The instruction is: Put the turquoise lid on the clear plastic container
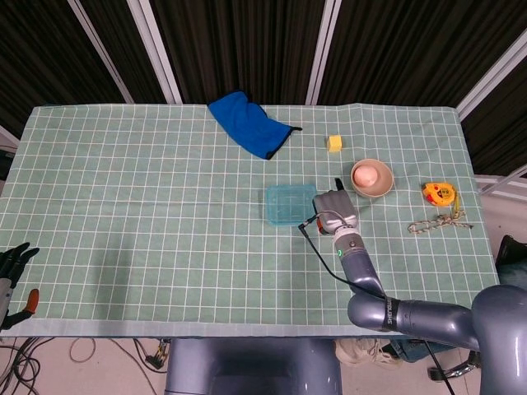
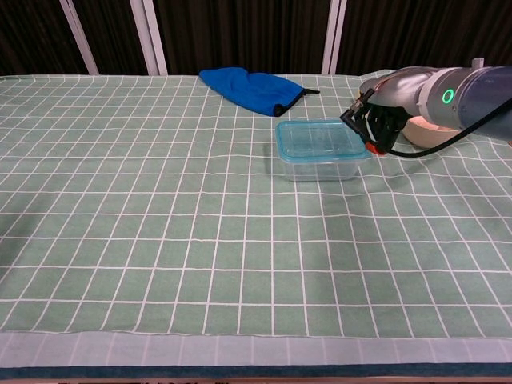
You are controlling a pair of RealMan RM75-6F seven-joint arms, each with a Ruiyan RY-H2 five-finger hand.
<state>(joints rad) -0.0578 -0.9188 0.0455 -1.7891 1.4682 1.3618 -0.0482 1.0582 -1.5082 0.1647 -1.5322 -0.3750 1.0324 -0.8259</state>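
Note:
The clear plastic container [image 2: 322, 163] stands right of the table's middle, with the turquoise lid [image 2: 319, 138] lying flat on top of it; in the head view the lid [image 1: 290, 203] covers it. My right hand [image 2: 376, 128] hovers just off the container's right edge, touching nothing, its dark fingers [image 2: 373, 146] hanging down with a red tip. From above mostly the grey back of that right hand [image 1: 334, 206] shows. My left hand [image 1: 14, 257] hangs beyond the table's front left corner, fingers spread, holding nothing.
A blue cloth [image 1: 247, 123] lies at the back centre. A small yellow block [image 1: 333, 143], a beige bowl [image 1: 372, 178] with a pink thing in it, a yellow tape measure [image 1: 438, 193] and a cord [image 1: 439, 222] sit to the right.

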